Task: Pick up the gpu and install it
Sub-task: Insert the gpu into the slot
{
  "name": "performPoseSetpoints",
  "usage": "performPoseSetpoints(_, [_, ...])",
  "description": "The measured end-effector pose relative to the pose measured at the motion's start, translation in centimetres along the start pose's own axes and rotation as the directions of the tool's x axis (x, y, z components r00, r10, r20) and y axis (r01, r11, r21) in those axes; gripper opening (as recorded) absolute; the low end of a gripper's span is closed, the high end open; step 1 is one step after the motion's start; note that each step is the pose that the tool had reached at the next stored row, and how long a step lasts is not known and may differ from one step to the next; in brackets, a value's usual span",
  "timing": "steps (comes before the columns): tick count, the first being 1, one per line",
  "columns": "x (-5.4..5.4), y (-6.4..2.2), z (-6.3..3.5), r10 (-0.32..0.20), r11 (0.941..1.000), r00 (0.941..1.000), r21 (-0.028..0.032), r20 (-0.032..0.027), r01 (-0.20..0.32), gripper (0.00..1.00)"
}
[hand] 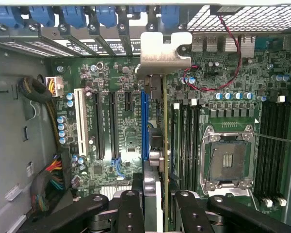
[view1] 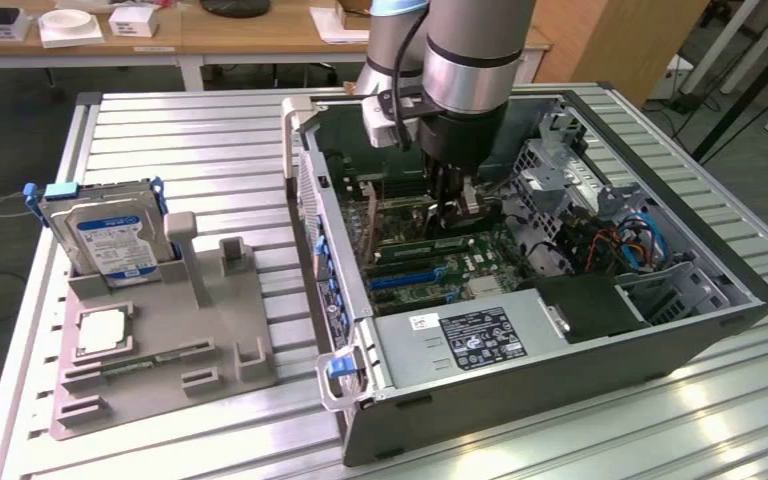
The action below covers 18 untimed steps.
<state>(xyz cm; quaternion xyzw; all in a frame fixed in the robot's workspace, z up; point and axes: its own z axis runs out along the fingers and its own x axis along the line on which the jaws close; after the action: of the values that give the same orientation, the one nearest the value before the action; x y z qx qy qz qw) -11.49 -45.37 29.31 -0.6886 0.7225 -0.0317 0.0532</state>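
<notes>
Closest to the wrist camera are my two black fingers (hand: 131, 213), clamped on either side of the gpu (hand: 156, 145), so my gripper (hand: 157, 206) is grasping the card by its near end. I see the gpu edge-on: a thin green board running straight away from me, with its silver bracket (hand: 165, 53) at the far end, up against the row of rear slot covers (hand: 106, 41). The card stands upright over the motherboard (hand: 121, 97), just beside the long blue slot (hand: 144, 121), between that slot and the memory slots (hand: 184, 136). I cannot tell whether its lower edge sits in a slot or just above one. Beyond the memory slots lies the bare CPU socket (hand: 228, 160).

From the exterior view, the nearest thing is the case (view1: 544, 390), lying on its side with its top open on the ribbed metal table (view1: 197, 140), with the power supply (view1: 471, 340) at its near end. My arm (view1: 471, 60) drops straight down into the case, and the gripper sits low over the motherboard near the middle of the opening; the gpu is mostly hidden under it there. On the exterior view's left, well apart from the case, a grey tray (view1: 224, 330) holds a hard drive (view1: 107, 235) standing upright and a processor (view1: 104, 330) lying flat.
</notes>
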Motion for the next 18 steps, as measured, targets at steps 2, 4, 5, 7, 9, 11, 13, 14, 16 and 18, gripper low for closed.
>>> performPoseSetpoints(2, [0.0,0.22,0.17,0.0,1.0,1.0,0.0007,0.0001,0.0,0.29])
performPoseSetpoints(4, [0.0,0.47,0.32,0.0,1.0,1.0,0.0012,0.0,0.0,0.29])
performPoseSetpoints(5, [0.0,0.56,0.4,0.0,1.0,1.0,0.0015,0.0,0.0,0.29])
performPoseSetpoints(7, [0.0,0.68,0.51,0.0,1.0,1.0,0.002,0.0001,0.0,0.29])
performPoseSetpoints(9, [0.1,0.75,0.65,0.0,1.0,1.0,0.0025,0.0001,0.0,0.29])
performPoseSetpoints(11, [0.1,0.77,0.78,0.0,1.0,1.0,0.0027,0.0,0.0,0.29])
performPoseSetpoints(13, [0.1,0.8,0.91,0.001,1.0,1.0,0.0029,0.0001,-0.001,0.29])
performPoseSetpoints(14, [0.1,0.82,0.98,0.001,1.0,1.0,0.003,0.0,-0.001,0.29])
performPoseSetpoints(16, [0.1,0.87,1.14,0.001,1.0,1.0,0.0033,0.0001,-0.001,0.29])
performPoseSetpoints(18, [0.1,0.96,1.29,0.001,1.0,1.0,0.0036,0.0001,-0.001,0.29])
